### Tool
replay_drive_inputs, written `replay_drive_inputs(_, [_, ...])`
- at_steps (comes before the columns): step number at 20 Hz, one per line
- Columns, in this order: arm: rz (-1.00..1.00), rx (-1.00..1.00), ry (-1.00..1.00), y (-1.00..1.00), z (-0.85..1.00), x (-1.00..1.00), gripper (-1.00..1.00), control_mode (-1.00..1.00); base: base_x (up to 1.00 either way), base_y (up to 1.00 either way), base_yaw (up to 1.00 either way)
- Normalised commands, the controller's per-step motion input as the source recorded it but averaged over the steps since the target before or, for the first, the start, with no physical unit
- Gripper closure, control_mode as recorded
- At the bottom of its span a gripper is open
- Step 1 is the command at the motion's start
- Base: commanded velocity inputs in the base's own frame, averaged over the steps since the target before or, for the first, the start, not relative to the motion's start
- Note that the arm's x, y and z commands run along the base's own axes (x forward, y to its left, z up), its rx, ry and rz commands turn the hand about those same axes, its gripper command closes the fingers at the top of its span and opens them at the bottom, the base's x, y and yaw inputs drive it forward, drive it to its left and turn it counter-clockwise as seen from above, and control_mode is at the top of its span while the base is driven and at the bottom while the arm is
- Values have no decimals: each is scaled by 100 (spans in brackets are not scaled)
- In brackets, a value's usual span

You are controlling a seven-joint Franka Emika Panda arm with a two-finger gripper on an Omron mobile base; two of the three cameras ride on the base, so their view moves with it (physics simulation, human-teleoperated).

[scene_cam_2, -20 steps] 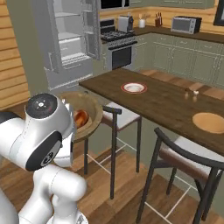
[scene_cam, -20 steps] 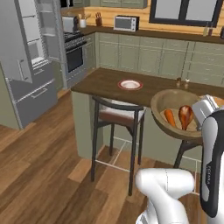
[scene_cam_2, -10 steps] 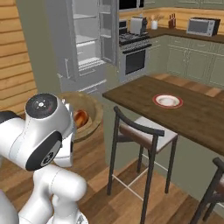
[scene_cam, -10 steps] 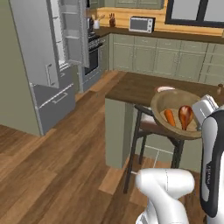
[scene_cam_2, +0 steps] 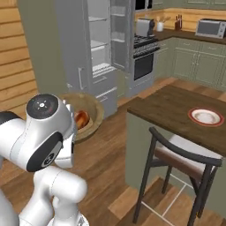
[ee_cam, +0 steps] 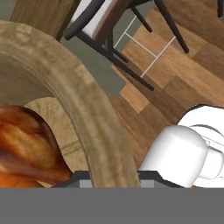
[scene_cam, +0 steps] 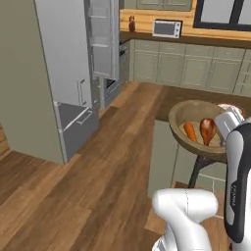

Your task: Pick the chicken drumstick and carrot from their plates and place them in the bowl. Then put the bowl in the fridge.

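Wooden bowl (scene_cam: 182,115) with carrot (scene_cam: 189,131) and chicken drumstick (scene_cam: 207,129) hangs clamped by its rim in the pincer (ee_cam: 114,175).

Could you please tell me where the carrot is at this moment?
The carrot lies inside the wooden bowl, right beside the chicken drumstick, at the right of the left base view. The bowl is held up off the floor, across from the open fridge.

counter: dark wood (scene_cam_2: 172,106) | on it: red-rimmed plate (scene_cam_2: 205,117)
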Motion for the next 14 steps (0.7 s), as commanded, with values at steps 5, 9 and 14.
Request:
replay_drive_inputs(5, [0,0,0,0,0,0,100,100,100,100,-27])
replay_drive_inputs(9, [0,0,0,0,0,0,100,100,100,80,-49])
replay_drive_inputs(14, [0,0,0,0,0,0,100,100,100,85,-50])
